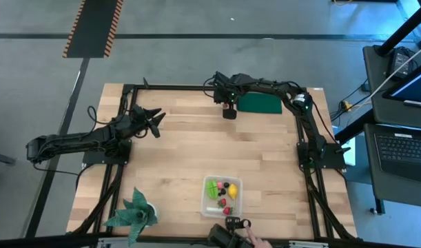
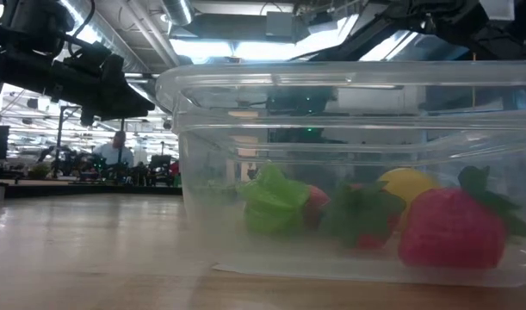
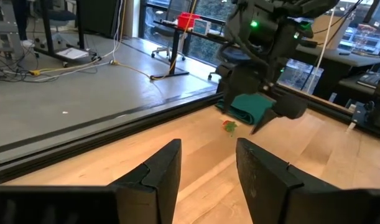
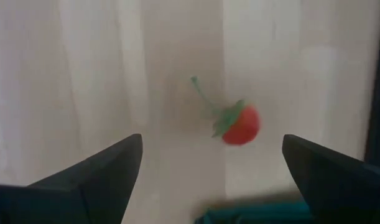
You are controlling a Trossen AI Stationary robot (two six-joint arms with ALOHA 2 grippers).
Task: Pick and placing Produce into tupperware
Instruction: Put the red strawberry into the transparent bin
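The clear tupperware (image 1: 222,196) stands near the table's near edge and fills the low view (image 2: 349,172). It holds a light green piece (image 2: 275,202), a yellow lemon (image 2: 406,183), red berries (image 2: 452,228) and tiny dark ones. One small red berry with a green stem (image 4: 239,124) lies on the wood at the far side, also in the left wrist view (image 3: 230,126). My right gripper (image 4: 211,180) hovers open above it (image 1: 229,110), a finger on either side, touching nothing. My left gripper (image 1: 155,120) waits open at the table's left (image 3: 208,174).
A dark green pad (image 1: 260,103) lies at the far edge, right beside the berry and my right gripper (image 3: 249,106). A teal leafy plant (image 1: 134,210) stands at the near left corner. A person's hand (image 1: 255,241) shows at the near edge by the tupperware.
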